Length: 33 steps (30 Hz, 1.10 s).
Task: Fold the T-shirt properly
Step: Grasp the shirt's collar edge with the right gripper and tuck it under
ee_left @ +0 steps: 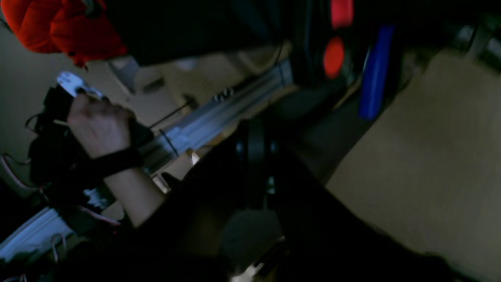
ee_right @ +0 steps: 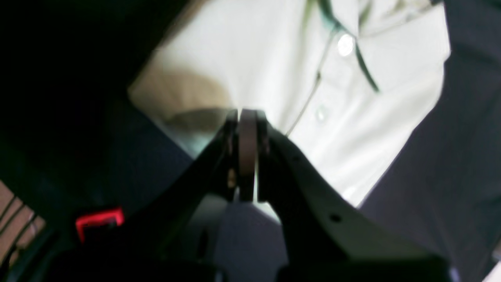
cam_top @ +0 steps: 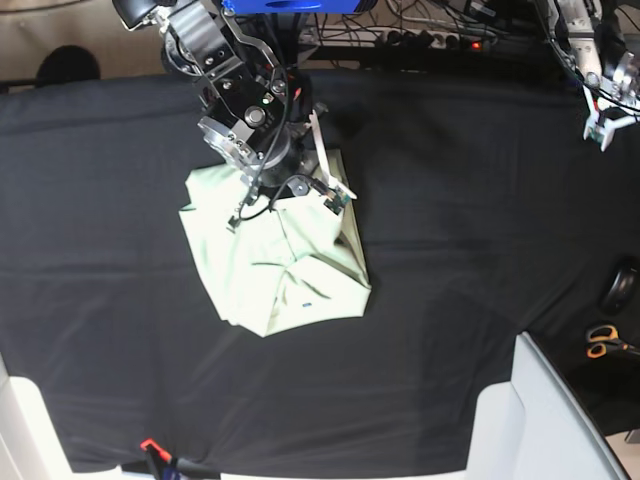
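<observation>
1. T-shirt [cam_top: 270, 265]: a pale mint-green bundle, already gathered into a rough, uneven packet on the black tabletop [cam_top: 480, 230]. It lies a little to the base view's left of the tabletop's middle and toward the far edge, with a tiny blue mark on the half nearer the camera.

2. Handling, as a judgement: the cloth looks light, soft and limp, so it will sag and slide on itself instead of holding a crease. Its edges are crooked. A pinch at an outer corner or along a hem should carry a layer over more cleanly than a grab at the thick middle.

3. Right claw [ee_right: 246, 117]: it sits over the shirt's far edge, and the wrist view shows its jaws pressed together. I can see no fabric between the tips.

4. Left claw [cam_top: 603, 130]: it hangs well apart from the shirt, by the tabletop's far corner at the base view's right. The base view is too small to show its jaws, but its own camera shows them as dark shapes pressed together, and by all signs it is closed and holds nothing.

5. What each view adds:
   - The base view alone shows the whole packet, both arms and a pair of scissors [cam_top: 603, 341] lying beyond the tabletop's edge.
   - The right wrist view alone shows the closed tips against the cloth, with seams and a round pale spot, blurred.
   - The left wrist view shows no shirt, only the dark jaws and a dark blurred background with a person's hand [ee_left: 100, 125].
</observation>
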Available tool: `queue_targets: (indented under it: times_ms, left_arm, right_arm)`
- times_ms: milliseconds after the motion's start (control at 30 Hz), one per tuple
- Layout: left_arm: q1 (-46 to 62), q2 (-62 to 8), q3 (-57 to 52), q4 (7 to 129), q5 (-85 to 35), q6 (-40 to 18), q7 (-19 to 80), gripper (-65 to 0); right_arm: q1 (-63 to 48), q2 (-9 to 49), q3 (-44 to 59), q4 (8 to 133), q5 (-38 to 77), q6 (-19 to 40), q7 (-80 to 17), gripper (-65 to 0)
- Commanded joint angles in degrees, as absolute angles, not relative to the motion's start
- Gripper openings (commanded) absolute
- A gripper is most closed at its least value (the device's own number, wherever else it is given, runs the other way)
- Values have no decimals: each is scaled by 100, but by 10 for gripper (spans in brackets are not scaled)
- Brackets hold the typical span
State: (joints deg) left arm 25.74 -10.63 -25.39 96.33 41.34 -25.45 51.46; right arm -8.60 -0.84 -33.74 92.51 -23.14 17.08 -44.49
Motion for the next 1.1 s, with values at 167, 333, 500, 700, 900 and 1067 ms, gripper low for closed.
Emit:
queue_targets:
  times_ms: [167, 333, 500, 700, 900, 1067]
  left_arm:
    - [2563, -884, -2774, 9701, 4400, -2466, 4576, -650]
    - [2554, -848, -2791, 9692, 4400, -2466, 4549, -650]
    - [2554, -857, -2800, 9692, 4400, -2466, 4549, -650]
    - [2440, -857, -2800, 9666, 4400, -2466, 4549, -650]
    - [2440, -857, -2756, 9657, 4400, -2466, 4549, -650]
    - [2440, -848, -2765, 9666, 4400, -2466, 4549, -650]
  right_arm:
    - [-787, -207, -3380, 8989, -2325, 1692, -4119, -649]
    - [-848, -207, -3380, 8980, -2316, 1701, -4119, -649]
    - [-998, -207, -3398, 8971, -2316, 1701, -4101, -649]
    - [-1270, -189, -3433, 9024, -2334, 1701, -4101, -649]
    - [-1015, -171, -3442, 9596, -2334, 1701, -4479, -649]
    - [-444, -207, -3424, 9007, -2325, 1701, -4558, -649]
